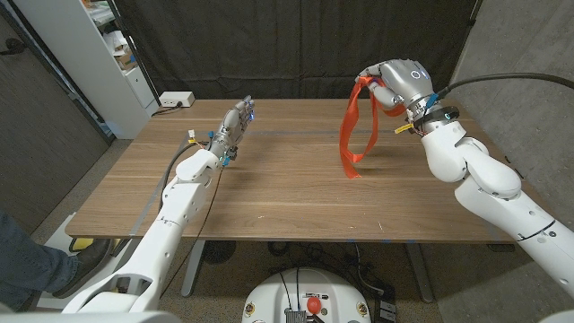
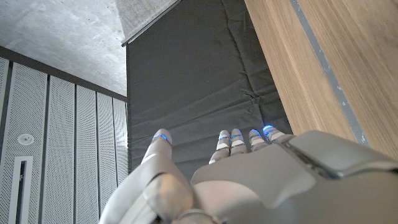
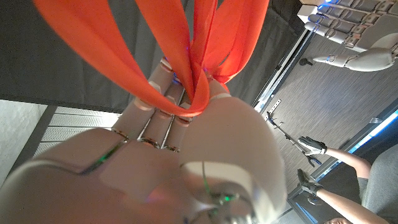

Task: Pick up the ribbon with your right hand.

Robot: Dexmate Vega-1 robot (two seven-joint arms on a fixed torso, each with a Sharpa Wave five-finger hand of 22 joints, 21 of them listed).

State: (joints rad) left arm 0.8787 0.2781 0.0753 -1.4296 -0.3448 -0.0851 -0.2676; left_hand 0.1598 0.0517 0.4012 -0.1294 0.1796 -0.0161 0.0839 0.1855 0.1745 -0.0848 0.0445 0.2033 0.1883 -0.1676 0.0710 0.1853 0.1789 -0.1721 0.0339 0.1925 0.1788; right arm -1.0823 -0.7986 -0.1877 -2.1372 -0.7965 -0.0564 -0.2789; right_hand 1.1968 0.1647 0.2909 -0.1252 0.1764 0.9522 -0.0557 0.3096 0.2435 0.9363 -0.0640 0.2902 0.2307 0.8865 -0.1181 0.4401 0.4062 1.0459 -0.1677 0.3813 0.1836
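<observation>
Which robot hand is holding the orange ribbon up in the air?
The right hand: its fingers grip the orange ribbon, which dangles. The left hand holds nothing.

Right hand [image 1: 397,87] is raised above the bench [image 1: 287,193], fingers closed; left hand [image 1: 233,128] extends forward, fingers straight.

Even, soft indoor light, faint shadows on the table [image 1: 296,193]; wrist views blur close up
</observation>
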